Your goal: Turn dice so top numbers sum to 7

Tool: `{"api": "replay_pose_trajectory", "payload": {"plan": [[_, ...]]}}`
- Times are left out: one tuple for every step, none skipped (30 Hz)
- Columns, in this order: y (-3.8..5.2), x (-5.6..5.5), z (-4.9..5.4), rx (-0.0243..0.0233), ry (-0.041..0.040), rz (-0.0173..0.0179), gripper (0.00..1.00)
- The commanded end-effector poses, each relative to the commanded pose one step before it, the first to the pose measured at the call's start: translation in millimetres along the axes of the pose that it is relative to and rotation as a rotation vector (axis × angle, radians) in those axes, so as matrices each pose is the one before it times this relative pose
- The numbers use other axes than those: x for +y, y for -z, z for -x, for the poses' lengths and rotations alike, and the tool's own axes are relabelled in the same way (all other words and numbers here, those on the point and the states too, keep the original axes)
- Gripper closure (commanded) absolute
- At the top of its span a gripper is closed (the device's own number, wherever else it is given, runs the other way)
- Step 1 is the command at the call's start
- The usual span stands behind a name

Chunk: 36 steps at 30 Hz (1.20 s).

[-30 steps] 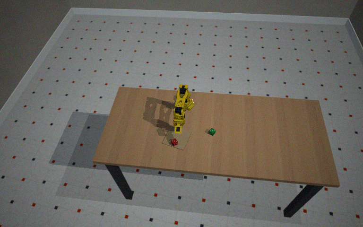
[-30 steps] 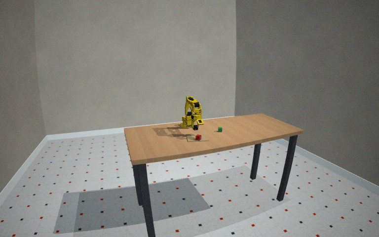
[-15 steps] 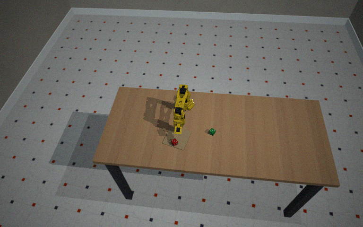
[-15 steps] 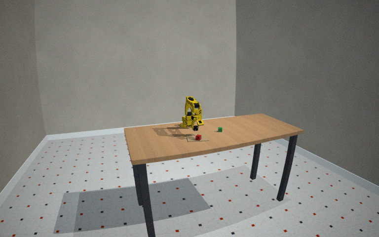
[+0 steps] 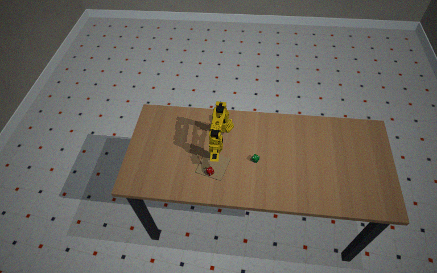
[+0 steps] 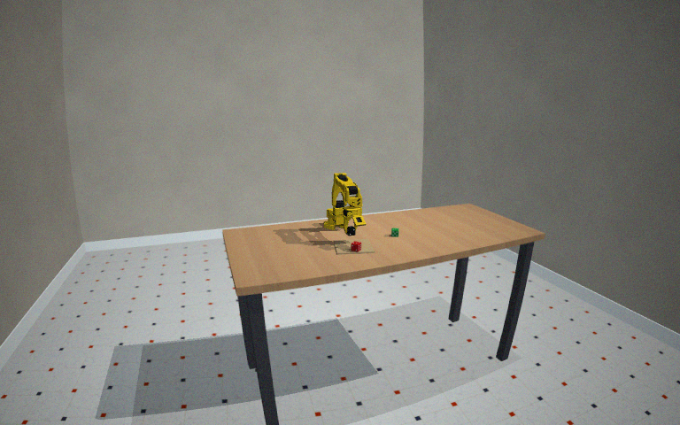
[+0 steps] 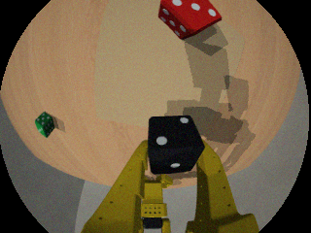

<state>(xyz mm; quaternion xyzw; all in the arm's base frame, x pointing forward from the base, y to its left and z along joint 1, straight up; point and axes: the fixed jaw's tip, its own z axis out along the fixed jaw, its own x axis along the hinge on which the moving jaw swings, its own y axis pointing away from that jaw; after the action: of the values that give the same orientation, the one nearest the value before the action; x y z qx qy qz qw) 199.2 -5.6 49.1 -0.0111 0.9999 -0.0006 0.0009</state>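
Looking from the front edge, at far left: the arm's shadow falls dark across the wood.
Red die (image 5: pixel 210 170) (image 6: pixel 356 246) (image 7: pixel 190 15): on the mat (image 5: pixel 222 167) (image 6: pixel 367 249) (image 7: pixel 131 63), toward the front edge of it; I can't read its top number with certainty.
Black die (image 6: pixel 351 230) (image 7: pixel 175 144): in the air behind the red one, near the mat's back edge, a cube with no long axis to follow.
Pincer (image 5: pixel 214 159) (image 6: pixel 350 227) (image 7: pixel 175 146): pinching the black die between its yellow fingers; the mat lies forward and below, so the next move probably calls for reaching outward and down, keeping off the red die.
Green die (image 5: pixel 255 158) (image 6: pixel 395 232) (image 7: pixel 45 124): on bare wood to the right, well apart from the mat; it likely needs its own trip.
Table (image 5: pixel 306 167) (image 6: pixel 426 235) (image 7: pixel 73 49): wood-grained, its long side running left to right, on dark legs.
Room: pale floor (image 5: pixel 225 67) (image 6: pixel 170 280) (image 7: pixel 102 209) with red and dark squares, dull grey walls (image 5: pixel 32 32) (image 6: pixel 240 100), dim light.

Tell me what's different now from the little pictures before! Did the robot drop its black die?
No, the gripper still holds the black die. They moved down just a little bit. Nothing was grabbed or let go. The red die, the green die and the mat stayed put.
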Motion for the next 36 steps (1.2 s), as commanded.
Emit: {"api": "replay_pose_trajectory", "payload": {"plan": [[6.074, 1.92, 5.57, -0.0556, 0.00541, -0.00329, 1.0], [-0.096, 0.0, -0.01, 0.0, 0.0, 0.0, 1.0], [-0.018, 0.0, 0.01, 0.0, 0.0, 0.0, 1.0], [0.0, 0.0, 0.0, 0.0, 0.0, 0.0, 1.0], [0.0, 0.0, 0.0, 0.0, 0.0, 0.0, 1.0], [-0.019, 0.0, 0.0, 0.00001, 0.00002, -0.00002, 1.0], [-0.096, 0.0, 0.0, 0.0, 0.0, 0.0, 1.0], [-0.234, 0.0, 0.0, 0.0, 0.0, 0.0, 1.0], [-0.384, 0.0, 0.0, 0.0, 0.0, 0.0, 1.0], [-0.529, 0.0, 0.01, 0.0, 0.0, 0.0, 1.0], [-0.649, 0.0, 0.0, 0.0, 0.0, 0.0, 1.0], [-0.72, 0.0, -0.01, 0.0, 0.0, 0.0, 1.0], [-0.751, 0.0, 0.0, 0.0, 0.0, 0.0, 1.0], [-0.72, 0.0, -0.01, 0.0, 0.0, 0.0, 1.0], [-0.648, 0.0, -0.01, 0.0, 0.0, 0.0, 1.0], [-0.522, 0.0, -0.02, 0.0, 0.0, 0.0, 1.0], [-0.384, 0.0, -0.01, 0.0, 0.0, 0.0, 1.0], [-0.234, 0.0, -0.01, 0.0, 0.0, 0.0, 1.0], [-0.096, 0.0, 0.0, 0.0, 0.0, 0.0, 1.0], [-0.018, 0.0, 0.0, 0.0, 0.0, 0.0, 1.0], [0.0, 0.0, 0.0, 0.0, 0.0, 0.0, 1.0], [0.0, 0.0, 0.0, 0.0, 0.0, 0.0, 1.0], [-0.014, 0.0, 0.0, 0.0, -0.00002, 0.0, 1.0], [-0.102, 0.0, 0.0, 0.0, 0.0, 0.0, 1.0], [-0.234, 0.0, 0.0, 0.0, 0.0, 0.0, 1.0], [-0.384, 0.0, 0.0, 0.0, 0.0, 0.0, 1.0], [-0.528, 0.0, 0.0, 0.0, 0.0, 0.0, 1.0], [-0.648, 0.0, 0.0, 0.0, 0.0, 0.0, 1.0], [-0.72, 0.0, 0.0, 0.0, 0.0, 0.0, 1.0], [-0.75, 0.0, -0.01, 0.0, 0.0, 0.0, 1.0], [-0.72, 0.0, -0.01, 0.0, 0.0, 0.0, 1.0], [-0.648, 0.0, -0.01, 0.0, 0.0, 0.0, 1.0], [-0.528, 0.0, -0.01, 0.0, 0.0, 0.0, 1.0], [-0.378, 0.0, -0.01, 0.0, 0.0, 0.0, 1.0], [-0.234, 0.0, -0.01, 0.0, 0.0, 0.0, 1.0], [-0.096, 0.0, 0.0, 0.0, 0.0, 0.0, 1.0]]}}
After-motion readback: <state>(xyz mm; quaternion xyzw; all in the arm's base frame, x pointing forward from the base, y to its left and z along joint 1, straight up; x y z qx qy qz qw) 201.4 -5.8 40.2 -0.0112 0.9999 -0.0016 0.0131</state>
